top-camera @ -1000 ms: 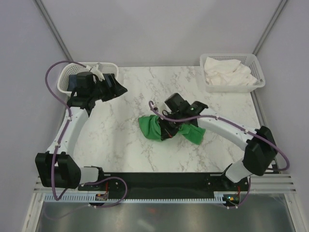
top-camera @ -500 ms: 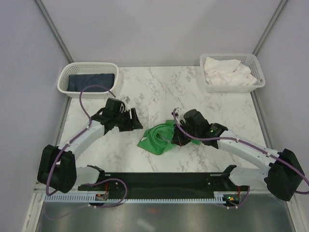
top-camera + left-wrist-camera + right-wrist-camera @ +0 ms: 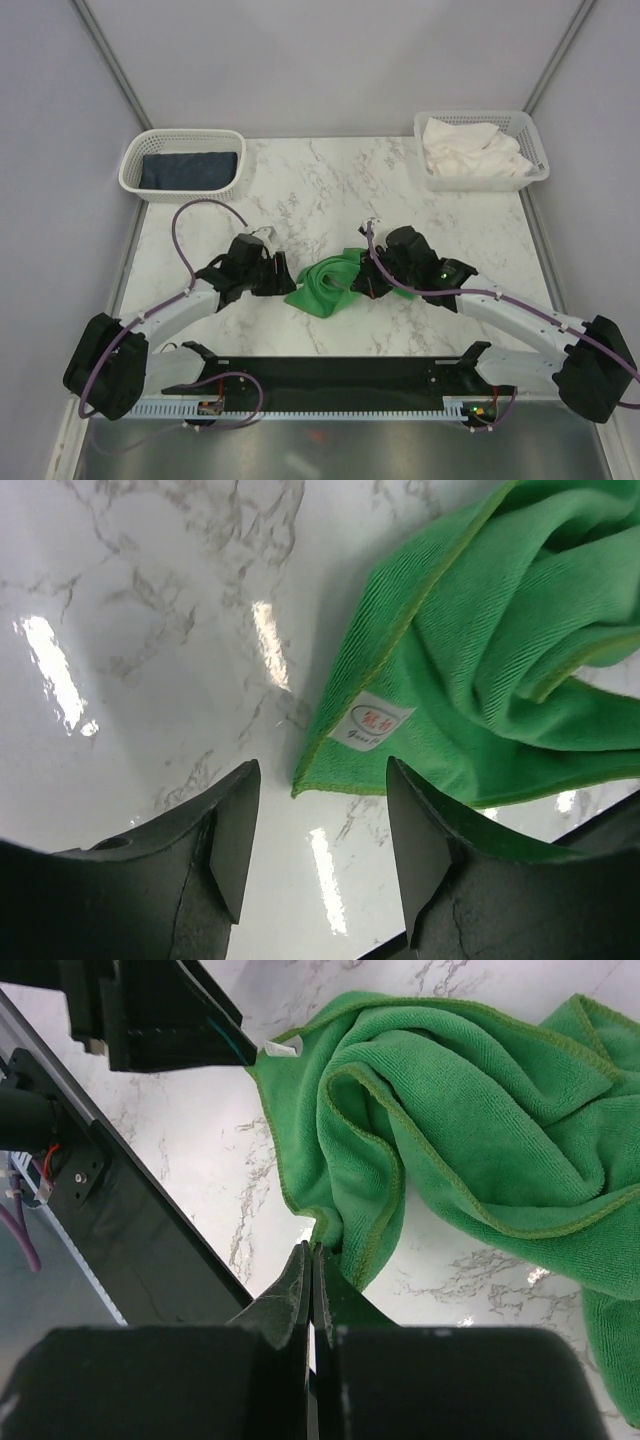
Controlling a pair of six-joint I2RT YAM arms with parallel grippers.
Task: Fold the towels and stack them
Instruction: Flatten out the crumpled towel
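Observation:
The bright green towel (image 3: 330, 284) lies crumpled at the table's middle front. My right gripper (image 3: 366, 283) is shut on a fold of its edge, seen pinched in the right wrist view (image 3: 312, 1252), with the green towel (image 3: 450, 1110) spread beyond. My left gripper (image 3: 284, 276) is open and empty just left of the towel; in the left wrist view it (image 3: 320, 810) stands before the towel's tagged corner (image 3: 370, 723), not touching. The navy towel (image 3: 188, 168) lies folded in the left basket. The white towel (image 3: 468, 150) is bunched in the right basket.
A white mesh basket (image 3: 131, 172) stands at the back left and another (image 3: 536, 150) at the back right. The black base bar (image 3: 330, 372) runs along the near edge, in front of the right gripper (image 3: 130, 1210).
My left arm has come from over the left basket down to the green towel's left corner, leaving the navy towel in the basket. My right gripper shifted slightly to the right with the green towel.

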